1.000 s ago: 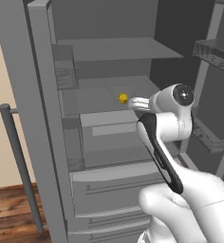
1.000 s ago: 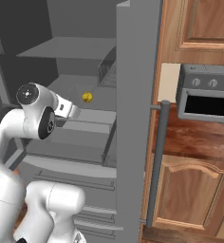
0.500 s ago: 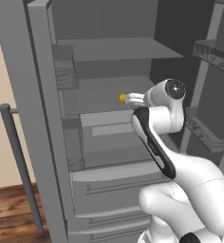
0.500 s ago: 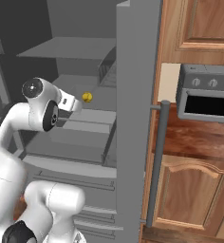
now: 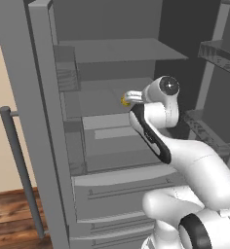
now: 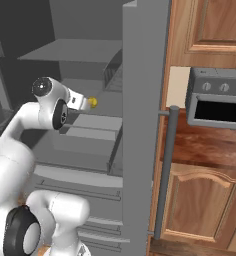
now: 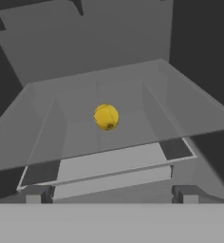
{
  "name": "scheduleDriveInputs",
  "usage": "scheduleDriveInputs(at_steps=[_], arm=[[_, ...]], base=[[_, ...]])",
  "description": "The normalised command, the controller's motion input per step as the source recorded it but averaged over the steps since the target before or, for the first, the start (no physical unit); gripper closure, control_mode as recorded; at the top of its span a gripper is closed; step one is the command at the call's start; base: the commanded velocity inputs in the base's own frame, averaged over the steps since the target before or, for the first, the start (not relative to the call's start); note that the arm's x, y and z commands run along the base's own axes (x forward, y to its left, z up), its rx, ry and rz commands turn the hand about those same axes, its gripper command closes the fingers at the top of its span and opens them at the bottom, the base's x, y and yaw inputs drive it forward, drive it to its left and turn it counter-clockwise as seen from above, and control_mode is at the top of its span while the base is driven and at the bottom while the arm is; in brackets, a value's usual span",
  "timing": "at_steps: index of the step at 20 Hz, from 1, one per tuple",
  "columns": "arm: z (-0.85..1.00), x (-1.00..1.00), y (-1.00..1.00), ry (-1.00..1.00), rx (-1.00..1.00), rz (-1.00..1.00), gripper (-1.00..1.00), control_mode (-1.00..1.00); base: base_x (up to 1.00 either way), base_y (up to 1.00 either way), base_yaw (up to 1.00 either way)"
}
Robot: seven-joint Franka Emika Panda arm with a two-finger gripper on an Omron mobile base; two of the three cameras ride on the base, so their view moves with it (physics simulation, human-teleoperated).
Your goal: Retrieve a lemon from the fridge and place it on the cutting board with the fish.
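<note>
While resting on a glass shelf (image 7: pixel 190 114), lemon (image 7: pixel 106 116) small, round, bright yellow.

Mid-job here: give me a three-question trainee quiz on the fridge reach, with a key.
1. True or false: the gripper has closed on the lemon.
2. The lemon lies on: A) a glass shelf B) a door bin C) a drawer.
3. Fill in: the doors of the fridge stand ____.

Key: 1 false, the jaws are open and short of the fruit; 2 A; 3 open.
</note>
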Motion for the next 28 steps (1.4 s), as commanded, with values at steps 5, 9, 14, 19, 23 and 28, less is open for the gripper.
scheduleDriveInputs(at_steps=[5, 9, 14, 19, 23, 28], arm=[[0.00, 0.66, 0.00, 0.02, 0.00, 0.00, -1.00, -1.00], [-0.01, 0.53, 0.00, 0.02, 0.00, 0.01, -1.00, -1.00], [-0.06, 0.45, 0.00, 0.06, -0.01, 0.02, -1.00, -1.00], [-0.16, 0.37, 0.00, 0.01, -0.01, 0.01, -1.00, -1.00], [-0.19, 0.33, 0.00, 0.00, -0.01, 0.01, -1.00, -1.00], [-0.19, 0.23, 0.00, 0.00, 0.00, 0.01, -1.00, -1.00]], base=[[0.00, 0.00, 0.00], [0.00, 0.00, 0.00], [0.00, 0.00, 0.00], [0.00, 0.00, 0.00], [0.00, 0.00, 0.00], [0.00, 0.00, 0.00]])
